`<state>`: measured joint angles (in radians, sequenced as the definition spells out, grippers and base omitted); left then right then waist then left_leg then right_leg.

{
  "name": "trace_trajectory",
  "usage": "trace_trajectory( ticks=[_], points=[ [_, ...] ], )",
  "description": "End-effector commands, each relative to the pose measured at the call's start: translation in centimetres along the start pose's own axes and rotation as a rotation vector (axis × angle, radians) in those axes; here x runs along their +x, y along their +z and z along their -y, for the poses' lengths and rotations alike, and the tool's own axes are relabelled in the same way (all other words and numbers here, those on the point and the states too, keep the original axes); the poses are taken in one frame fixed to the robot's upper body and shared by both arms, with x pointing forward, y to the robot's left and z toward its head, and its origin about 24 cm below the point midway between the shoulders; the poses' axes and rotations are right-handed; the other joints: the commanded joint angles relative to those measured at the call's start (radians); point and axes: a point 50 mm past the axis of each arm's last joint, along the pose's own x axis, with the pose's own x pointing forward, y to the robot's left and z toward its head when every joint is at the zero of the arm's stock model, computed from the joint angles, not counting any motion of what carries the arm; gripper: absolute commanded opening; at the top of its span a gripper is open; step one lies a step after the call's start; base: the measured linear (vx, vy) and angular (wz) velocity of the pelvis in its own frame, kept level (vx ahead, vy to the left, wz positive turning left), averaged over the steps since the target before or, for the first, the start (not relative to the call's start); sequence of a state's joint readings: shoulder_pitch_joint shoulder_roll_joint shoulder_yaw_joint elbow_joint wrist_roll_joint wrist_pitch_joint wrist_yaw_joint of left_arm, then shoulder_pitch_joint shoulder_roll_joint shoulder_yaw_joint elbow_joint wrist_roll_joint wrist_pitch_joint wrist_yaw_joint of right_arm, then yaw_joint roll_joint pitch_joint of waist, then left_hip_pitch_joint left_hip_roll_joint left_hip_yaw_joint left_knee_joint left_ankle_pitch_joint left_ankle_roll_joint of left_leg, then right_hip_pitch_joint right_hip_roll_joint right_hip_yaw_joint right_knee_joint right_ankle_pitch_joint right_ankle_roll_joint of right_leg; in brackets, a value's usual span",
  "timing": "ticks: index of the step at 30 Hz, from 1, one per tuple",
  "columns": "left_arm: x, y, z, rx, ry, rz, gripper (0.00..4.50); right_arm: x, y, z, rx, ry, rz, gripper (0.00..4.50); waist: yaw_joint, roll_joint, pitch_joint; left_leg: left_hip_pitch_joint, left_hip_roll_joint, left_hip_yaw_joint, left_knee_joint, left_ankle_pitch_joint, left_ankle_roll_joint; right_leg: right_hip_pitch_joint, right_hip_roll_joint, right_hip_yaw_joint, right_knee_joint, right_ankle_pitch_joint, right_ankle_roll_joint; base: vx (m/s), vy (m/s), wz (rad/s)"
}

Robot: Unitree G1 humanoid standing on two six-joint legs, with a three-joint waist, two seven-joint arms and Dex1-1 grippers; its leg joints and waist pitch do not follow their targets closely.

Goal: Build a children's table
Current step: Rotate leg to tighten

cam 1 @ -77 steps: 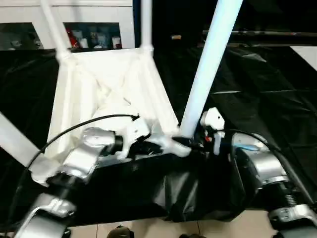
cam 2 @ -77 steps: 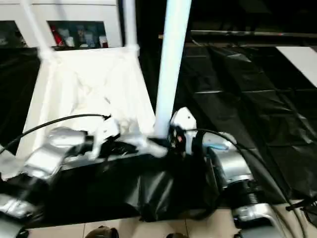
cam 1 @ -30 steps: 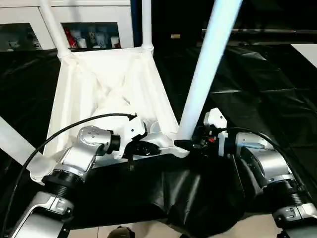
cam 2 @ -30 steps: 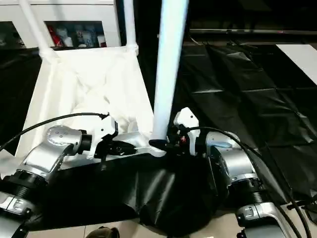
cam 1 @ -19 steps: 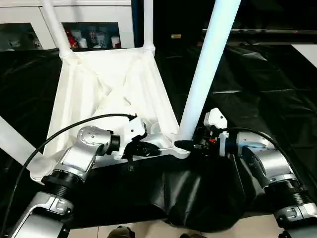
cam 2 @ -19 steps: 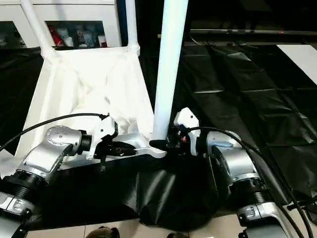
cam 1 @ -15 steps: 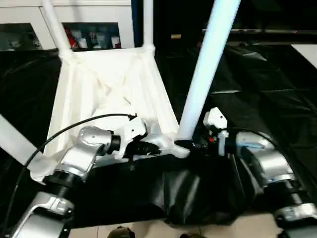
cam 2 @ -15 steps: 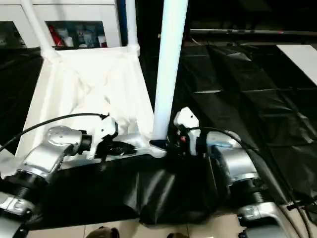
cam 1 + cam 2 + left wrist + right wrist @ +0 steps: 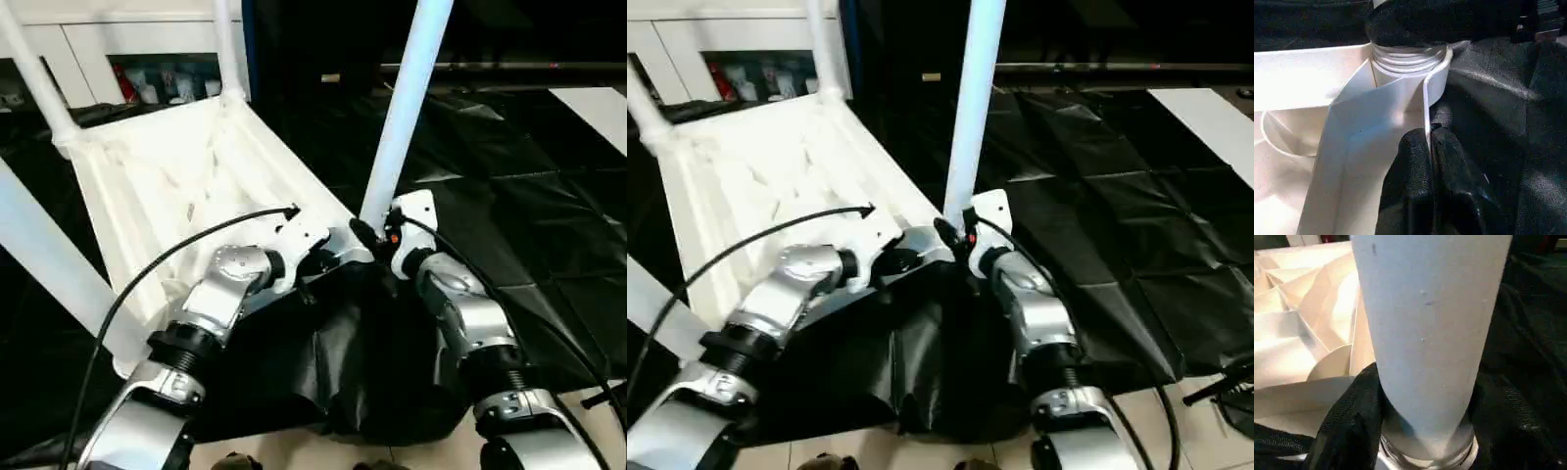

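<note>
The children's table lies upside down, its white ribbed top facing up on the black cloth. Three legs stand in its corners: one at the far left, one at the far corner and one at the near left. A further leg rises from the near right corner socket. My right gripper is shut around this leg's base, its black fingers pressing both sides. My left gripper is shut on the top's thin rim wall just beside that socket.
Black sheeting covers the work surface and hangs in folds over its front edge. A white cabinet with glass doors stands behind. A black cable arcs over my left forearm. Pale floor shows at the front.
The table top has swung round, its far end going left and its near right corner away from me. Both arms reach further out. Both grippers keep their holds.
</note>
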<state>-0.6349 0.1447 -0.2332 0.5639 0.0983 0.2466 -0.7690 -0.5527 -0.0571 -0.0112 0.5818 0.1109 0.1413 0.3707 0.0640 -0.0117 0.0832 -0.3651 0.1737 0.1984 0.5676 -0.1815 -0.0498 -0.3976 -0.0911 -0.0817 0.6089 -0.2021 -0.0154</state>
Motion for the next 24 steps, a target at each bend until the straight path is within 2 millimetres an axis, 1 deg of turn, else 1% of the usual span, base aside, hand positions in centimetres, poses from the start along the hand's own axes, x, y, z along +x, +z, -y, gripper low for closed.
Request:
trace_trajectory(
  ticks=[1, 2, 3, 4, 5, 6, 7, 8, 9, 10, 11, 14, 15, 16, 19, 20, 21, 22, 24],
  points=[
    [1.6, 0.9, 2.1, -0.009, -0.093, 0.057, 0.00, 0.5, -2.6, -2.3, 0.074, 0.104, -0.107, 2.77, 0.005, -0.007, -0.047, 0.004, 0.062, -0.034, -0.073, -0.221, 0.050, 0.038, -0.079, 0.062, -0.095, -0.294, -0.183, 0.000, 0.000, 0.00],
    [1.6, 0.8, 2.0, -0.009, -0.088, 0.055, 0.00, 0.5, -2.5, -2.2, 0.072, 0.103, -0.103, 2.83, 0.005, -0.007, -0.047, 0.005, 0.062, -0.032, -0.072, -0.219, 0.053, 0.036, -0.078, 0.062, -0.096, -0.293, -0.185, 0.000, 0.000, 0.00],
    [1.2, 0.6, 1.7, -0.001, -0.098, 0.052, 0.00, 0.3, -2.2, -2.1, 0.048, 0.141, -0.096, 3.08, 0.006, -0.010, -0.049, 0.006, 0.062, -0.031, -0.071, -0.215, 0.055, 0.037, -0.078, 0.063, -0.096, -0.289, -0.186, 0.000, 0.000, 0.00],
    [1.2, 0.6, 1.6, 0.000, -0.097, 0.050, 0.00, 0.3, -2.1, -2.0, 0.042, 0.154, -0.099, 3.08, 0.006, -0.011, -0.050, 0.004, 0.062, -0.031, -0.070, -0.203, 0.061, 0.039, -0.078, 0.063, -0.093, -0.270, -0.189, 0.000, 0.000, 0.00],
    [1.0, 0.5, 1.5, 0.001, -0.096, 0.047, 0.00, 0.1, -2.1, -2.0, 0.025, 0.182, -0.103, 3.17, 0.007, -0.009, -0.050, 0.004, 0.062, -0.031, -0.070, -0.200, 0.064, 0.039, -0.077, 0.062, -0.092, -0.265, -0.191, 0.000, 0.000, 0.00],
    [0.7, 0.4, 1.3, 0.004, -0.103, 0.046, 0.00, -0.1, -1.9, -1.8, -0.009, 0.221, -0.103, 3.17, 0.007, -0.011, -0.051, 0.002, 0.062, -0.031, -0.069, -0.191, 0.069, 0.041, -0.077, 0.061, -0.090, -0.253, -0.194, 0.000, 0.000, 0.00],
    [0.5, 0.3, 1.2, 0.006, -0.115, 0.044, 0.00, -0.3, -1.7, -1.7, -0.037, 0.261, -0.102, 3.17, 0.008, -0.010, -0.052, 0.001, 0.062, -0.031, -0.068, -0.181, 0.074, 0.043, -0.078, 0.061, -0.088, -0.241, -0.197, 0.000, 0.000, 0.00],
    [0.1, 0.1, 1.1, 0.013, -0.136, 0.042, 0.00, -0.7, -1.5, -1.6, -0.076, 0.322, -0.102, 3.17, 0.008, -0.014, -0.053, -0.001, 0.061, -0.030, -0.066, -0.171, 0.082, 0.044, -0.076, 0.060, -0.087, -0.230, -0.197, 0.000, 0.000, 0.00],
    [-0.2, -0.1, 1.1, 0.015, -0.160, 0.039, 0.00, -1.1, -1.4, -1.5, -0.102, 0.367, -0.103, 3.17, 0.010, -0.014, -0.053, 0.000, 0.061, -0.030, -0.065, -0.167, 0.086, 0.044, -0.077, 0.060, -0.087, -0.224, -0.198, 0.000, 0.000, 0.00],
    [-0.4, -0.2, 1.1, 0.015, -0.175, 0.037, 0.00, -1.3, -1.3, -1.4, -0.116, 0.394, -0.103, 3.17, 0.012, -0.013, -0.057, -0.001, 0.062, -0.029, -0.061, -0.142, 0.096, 0.047, -0.078, 0.061, -0.080, -0.180, -0.209, 0.000, 0.000, 0.00],
    [-0.8, -0.5, 1.1, 0.020, -0.206, 0.030, 0.00, -1.7, -1.1, -1.1, -0.136, 0.434, -0.105, 3.17, 0.012, -0.014, -0.057, -0.003, 0.061, -0.029, -0.060, -0.130, 0.109, 0.047, -0.077, 0.060, -0.077, -0.151, -0.219, 0.000, 0.000, 0.00],
    [-2.1, -1.1, 0.9, 0.028, -0.276, 0.013, 0.00, -2.9, -0.7, -0.3, -0.182, 0.539, -0.132, 3.17, 0.014, -0.014, -0.056, -0.002, 0.063, -0.028, -0.059, -0.123, 0.125, 0.048, -0.075, 0.058, -0.074, -0.130, -0.235, 0.000, 0.000, 0.00],
    [-2.4, -1.2, 0.9, 0.034, -0.301, 0.020, 0.00, -3.2, -0.7, -0.1, -0.196, 0.571, -0.144, 3.17, 0.014, -0.014, -0.057, -0.002, 0.063, -0.027, -0.058, -0.123, 0.126, 0.048, -0.075, 0.058, -0.073, -0.129, -0.236, 0.000, 0.000, 0.00],
    [-2.5, -1.2, 0.9, 0.035, -0.303, 0.021, 0.00, -3.2, -0.7, -0.1, -0.197, 0.573, -0.145, 3.17, 0.014, -0.012, -0.056, 0.001, 0.065, -0.027, -0.059, -0.130, 0.125, 0.045, -0.075, 0.058, -0.074, -0.137, -0.242, 0.000, 0.000, 0.00],
    [-3.5, -1.1, 1.0, 0.034, -0.377, 0.055, 0.00, -3.9, -0.5, 0.2, -0.208, 0.644, -0.163, 3.17, 0.020, -0.013, -0.055, 0.005, 0.068, -0.025, -0.060, -0.138, 0.116, 0.043, -0.075, 0.059, -0.073, -0.144, -0.253, 0.000, 0.000, 0.00],
    [-4.2, -1.2, 1.0, 0.030, -0.413, 0.053, 0.00, -4.3, -0.2, 0.4, -0.206, 0.686, -0.162, 3.17, 0.025, -0.012, -0.056, 0.005, 0.069, -0.025, -0.059, -0.132, 0.116, 0.045, -0.077, 0.060, -0.069, -0.130, -0.257, 0.000, 0.000, 0.00],
    [-4.5, -1.3, 0.9, 0.031, -0.423, 0.050, 0.00, -4.4, 0.0, 0.4, -0.205, 0.701, -0.161, 3.17, 0.028, -0.012, -0.057, 0.005, 0.070, -0.025, -0.058, -0.121, 0.119, 0.045, -0.075, 0.059, -0.067, -0.115, -0.259, 0.000, 0.000, 0.00],
    [-4.6, -1.4, 0.9, 0.030, -0.425, 0.046, 0.00, -4.5, 0.0, 0.4, -0.199, 0.715, -0.161, 3.17, 0.030, -0.009, -0.058, 0.006, 0.070, -0.023, -0.056, -0.101, 0.127, 0.042, -0.072, 0.059, -0.061, -0.079, -0.266, 0.000, 0.000, 0.00],
    [-4.9, -1.6, 0.8, 0.029, -0.431, 0.042, 0.00, -4.7, 0.1, 0.4, -0.201, 0.737, -0.163, 3.17, 0.035, -0.010, -0.060, 0.005, 0.071, -0.023, -0.053, -0.079, 0.137, 0.043, -0.073, 0.058, -0.055, -0.036, -0.281, 0.000, 0.000, 0.00]
  ],
)
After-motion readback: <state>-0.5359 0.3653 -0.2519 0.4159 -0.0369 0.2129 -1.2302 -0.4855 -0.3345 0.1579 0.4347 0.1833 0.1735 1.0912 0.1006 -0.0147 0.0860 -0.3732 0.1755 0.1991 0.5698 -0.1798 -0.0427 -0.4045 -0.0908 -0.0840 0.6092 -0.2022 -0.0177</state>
